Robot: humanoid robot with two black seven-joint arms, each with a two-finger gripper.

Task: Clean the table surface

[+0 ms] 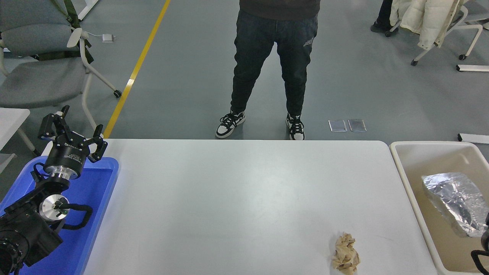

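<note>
The left gripper point(72, 131) hangs with its jaws spread and nothing between them, above the far end of a blue tray point(100, 191) at the table's left edge; its arm comes in from the lower left and covers much of the tray, so whatever may lie under it is hidden. Of the right gripper point(482, 248) only a dark sliver shows at the lower right edge, over the beige tub point(416, 183); whether its jaws are spread or closed cannot be told. It appears to touch the near end of a silver foil bag point(452, 200), though a grasp cannot be confirmed.

The tub stands just beside the table's right edge and holds that one foil bag, lying slantwise from far left to near right.

The table surface point(237, 198) fills the middle of the view between tray and tub, its long axis running left to right, its far rounded corners facing the floor. One crumpled brown paper ball point(345, 254) lies on it near the front right.

One person point(273, 68) stands at the far side. There is one tray, one tub, one bag and one paper ball.
</note>
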